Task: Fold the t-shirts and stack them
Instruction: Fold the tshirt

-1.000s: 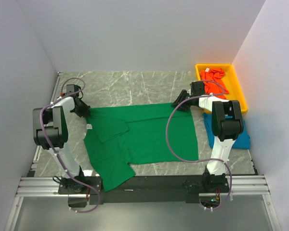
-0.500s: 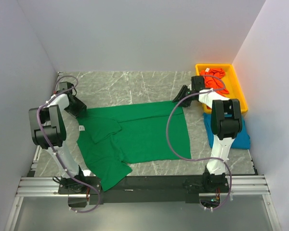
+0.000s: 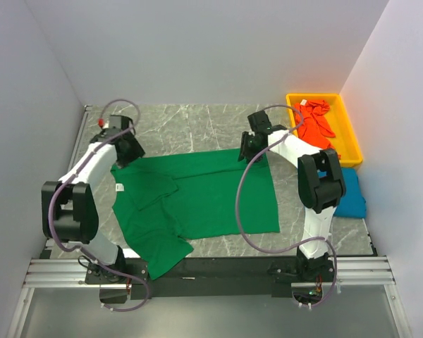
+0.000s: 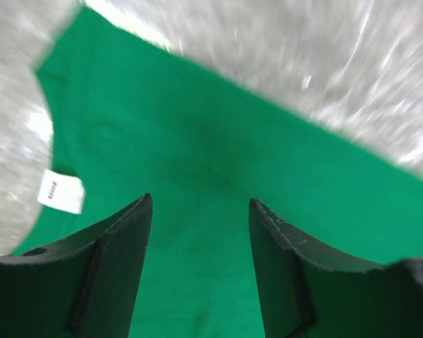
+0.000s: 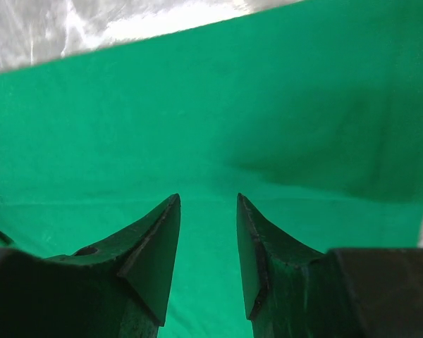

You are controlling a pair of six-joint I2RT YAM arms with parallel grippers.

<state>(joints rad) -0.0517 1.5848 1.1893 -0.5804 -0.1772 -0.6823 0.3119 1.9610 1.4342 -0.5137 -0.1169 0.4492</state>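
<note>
The green t-shirt [image 3: 211, 193] lies spread across the middle of the marble table, its white neck label [image 3: 120, 188] at the left. My left gripper [image 3: 127, 156] hovers over its top left corner, jaws open and empty; in the left wrist view it [image 4: 200, 201] sits above green t-shirt [image 4: 218, 155] with the label [image 4: 60, 191] to the left. My right gripper [image 3: 247, 151] hangs open over the shirt's top right edge, seen above green t-shirt [image 5: 197, 105] as my right gripper [image 5: 208, 197]. A blue t-shirt [image 3: 352, 197] lies folded at the right. An orange-red t-shirt [image 3: 314, 121] is crumpled in the bin.
A yellow plastic bin [image 3: 349, 134] stands at the back right corner. Grey walls close in the left, back and right sides. A metal rail [image 3: 211, 271] with both arm bases runs along the near edge.
My left gripper has opened and let go of the shirt's top left corner, then moved up. The right gripper has moved left over the shirt. The shirt has shifted left and lies flatter.
</note>
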